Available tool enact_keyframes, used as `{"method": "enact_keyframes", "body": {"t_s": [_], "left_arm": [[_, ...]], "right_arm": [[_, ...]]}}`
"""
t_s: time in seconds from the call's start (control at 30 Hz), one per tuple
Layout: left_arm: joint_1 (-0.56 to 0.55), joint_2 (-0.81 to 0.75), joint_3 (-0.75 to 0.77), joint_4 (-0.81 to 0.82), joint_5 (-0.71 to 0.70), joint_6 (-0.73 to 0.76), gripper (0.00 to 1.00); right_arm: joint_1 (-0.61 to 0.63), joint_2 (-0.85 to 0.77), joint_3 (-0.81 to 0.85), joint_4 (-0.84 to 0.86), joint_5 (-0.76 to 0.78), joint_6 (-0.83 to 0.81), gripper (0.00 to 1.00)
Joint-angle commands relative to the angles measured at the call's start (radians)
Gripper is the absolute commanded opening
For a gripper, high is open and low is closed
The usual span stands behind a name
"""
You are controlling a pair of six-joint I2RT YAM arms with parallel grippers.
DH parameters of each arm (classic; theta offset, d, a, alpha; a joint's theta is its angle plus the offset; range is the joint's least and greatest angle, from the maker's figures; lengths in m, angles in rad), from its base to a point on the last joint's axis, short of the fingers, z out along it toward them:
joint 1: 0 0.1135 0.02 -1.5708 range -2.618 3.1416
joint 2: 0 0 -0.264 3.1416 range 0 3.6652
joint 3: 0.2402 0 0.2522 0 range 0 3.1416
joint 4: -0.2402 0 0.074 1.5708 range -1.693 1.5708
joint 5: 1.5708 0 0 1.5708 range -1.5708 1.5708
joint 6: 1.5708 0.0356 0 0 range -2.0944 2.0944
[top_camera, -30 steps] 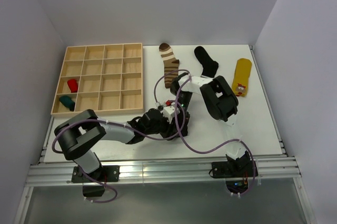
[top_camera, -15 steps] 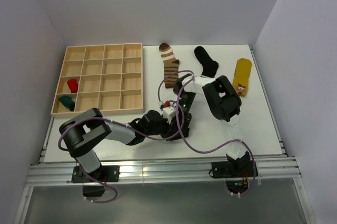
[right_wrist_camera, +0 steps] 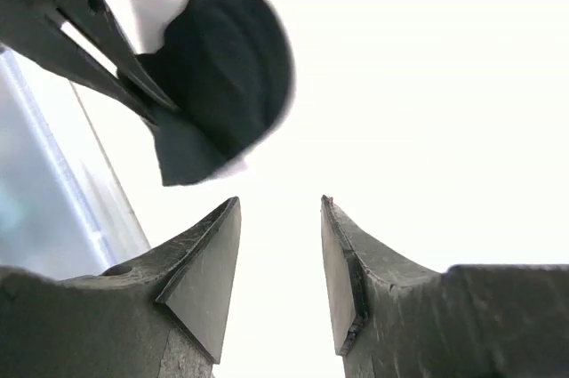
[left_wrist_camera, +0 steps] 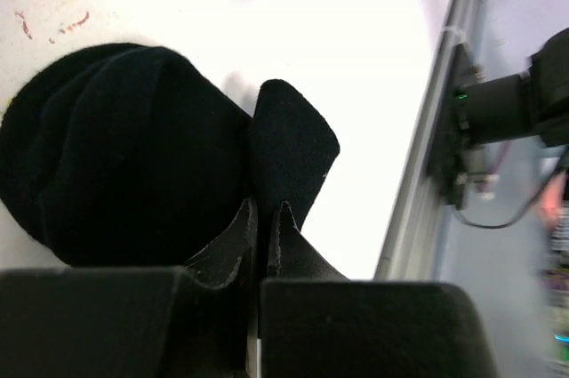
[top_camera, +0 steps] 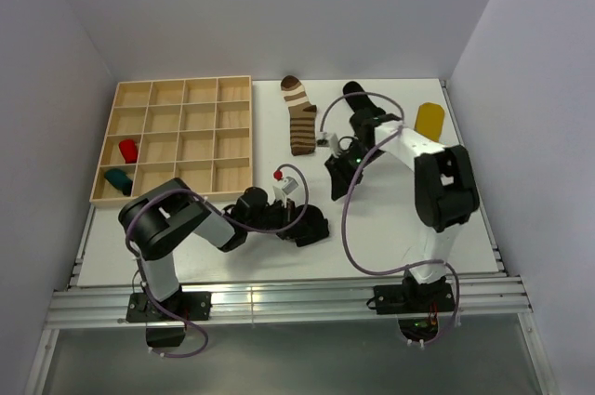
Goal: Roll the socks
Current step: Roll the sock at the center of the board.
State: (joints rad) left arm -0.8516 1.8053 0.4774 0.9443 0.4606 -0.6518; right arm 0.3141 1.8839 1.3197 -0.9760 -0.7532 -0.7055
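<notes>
The likeliest failure, as I judge it, is the roll coming undone. The left gripper (left_wrist_camera: 264, 218) is clenched on only the thin loose flap (left_wrist_camera: 295, 133) of the rolled black sock (left_wrist_camera: 124, 156), not on the bundle itself. A pull on that flap could drag the bundle over the table (top_camera: 446, 218) or peel a turn off it, and letting go before the flap is tucked would let the fabric spring open. The pinch sits close to the fabric's edge, so it could also slip. The right gripper (right_wrist_camera: 280, 203) hangs with its fingers spread and nothing between them, so nothing steadies the bundle. The right arm's cable passes over the other black sock (top_camera: 364, 107), and a swing could snag it. The rolled sock lies toward 6 o'clock on the table, well apart from the striped sock (top_camera: 299, 116), the yellow sock (top_camera: 429, 119) and the tray (top_camera: 183, 82). From the left wrist the bundle is nearly round and sits at 9 o'clock of the pinch, with the flap rising toward 1 o'clock. From the right wrist its long axis, bundle plus flap, runs from 1 to 7 o'clock, with the flap at the 7 o'clock end. From above, sock and gripper merge into one dark mass, so I cannot tell its heading there.
</notes>
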Motion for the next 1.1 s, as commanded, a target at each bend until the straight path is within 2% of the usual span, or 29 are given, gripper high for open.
{"method": "enact_keyframes", "body": {"t_s": [0.0, 0.13, 0.27, 0.43, 0.5, 0.6, 0.77, 1.07], "left_arm": [[0.054, 0.087, 0.032, -0.094, 0.162, -0.094, 0.0], [0.103, 0.15, 0.089, -0.122, 0.282, -0.218, 0.0], [0.137, 0.193, 0.116, -0.139, 0.368, -0.343, 0.0], [0.144, 0.183, 0.207, -0.358, 0.397, -0.313, 0.0], [0.148, 0.181, 0.248, -0.459, 0.397, -0.293, 0.0], [0.154, 0.183, 0.273, -0.522, 0.391, -0.281, 0.0], [0.157, 0.198, 0.286, -0.559, 0.395, -0.272, 0.0], [0.16, 0.209, 0.303, -0.578, 0.408, -0.256, 0.0]], "right_arm": [[-0.052, -0.158, -0.074, 0.111, -0.002, 0.008, 0.49], [-0.041, -0.347, -0.226, 0.265, 0.06, -0.018, 0.51], [-0.001, -0.483, -0.381, 0.347, 0.1, -0.087, 0.54], [0.136, -0.601, -0.54, 0.465, 0.181, -0.123, 0.57], [0.193, -0.624, -0.583, 0.513, 0.233, -0.114, 0.57], [0.295, -0.644, -0.637, 0.585, 0.279, -0.101, 0.59], [0.405, -0.655, -0.686, 0.648, 0.339, -0.1, 0.61], [0.52, -0.638, -0.728, 0.709, 0.433, -0.104, 0.61]]}}
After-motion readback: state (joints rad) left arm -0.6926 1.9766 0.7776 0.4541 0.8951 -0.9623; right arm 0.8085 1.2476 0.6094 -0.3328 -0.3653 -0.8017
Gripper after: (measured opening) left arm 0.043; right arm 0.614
